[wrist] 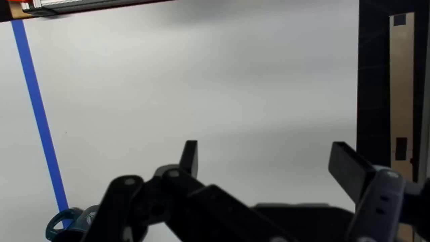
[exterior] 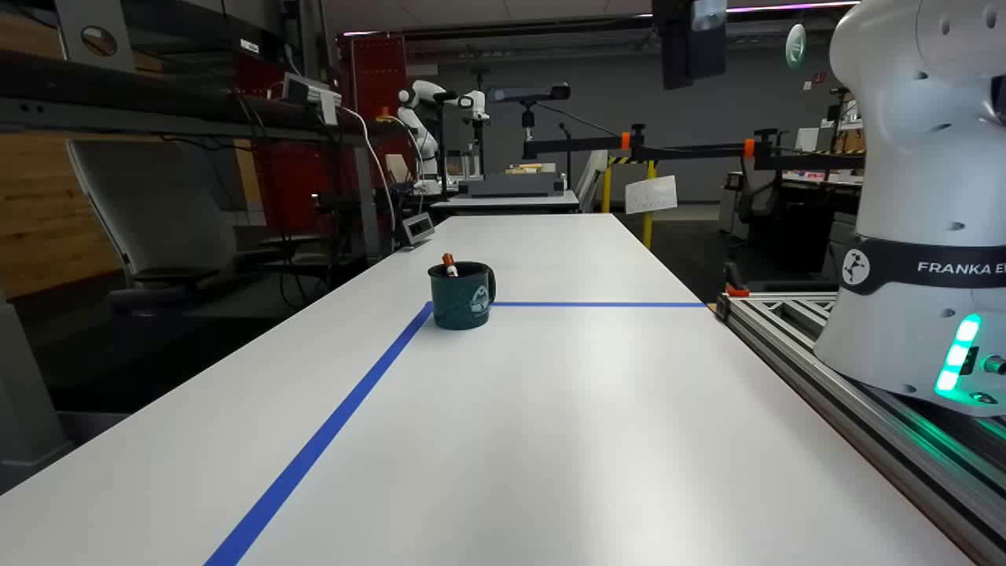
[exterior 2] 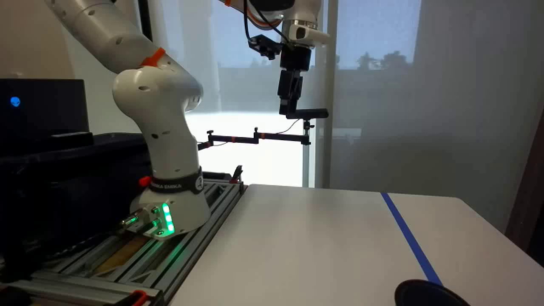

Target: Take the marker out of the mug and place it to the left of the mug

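The dark teal-green mug (exterior: pixel 460 303) stands upright on the white table in an exterior view, where the blue tape lines meet. The marker (exterior: pixel 449 264) leans inside it, its orange-red end above the rim. The mug's dark rim (exterior 2: pixel 427 293) shows at the bottom edge in an exterior view; no marker is visible there. In the wrist view the mug's handle (wrist: pixel 53 227) and part of its side show at the lower left, partly behind a finger; the marker is hidden. My gripper (wrist: pixel 263 154) is open and empty, high above the table and away from the mug. It also hangs in an exterior view (exterior 2: pixel 291 108).
Blue tape (exterior: pixel 338 424) runs along the white table (exterior: pixel 589 440). A small grey device (exterior: pixel 418 228) sits at the table's far left edge. A camera on a jointed black stand (exterior 2: pixel 308 113) appears behind my gripper. Metal rails (exterior 2: pixel 221 229) border the table by the robot base.
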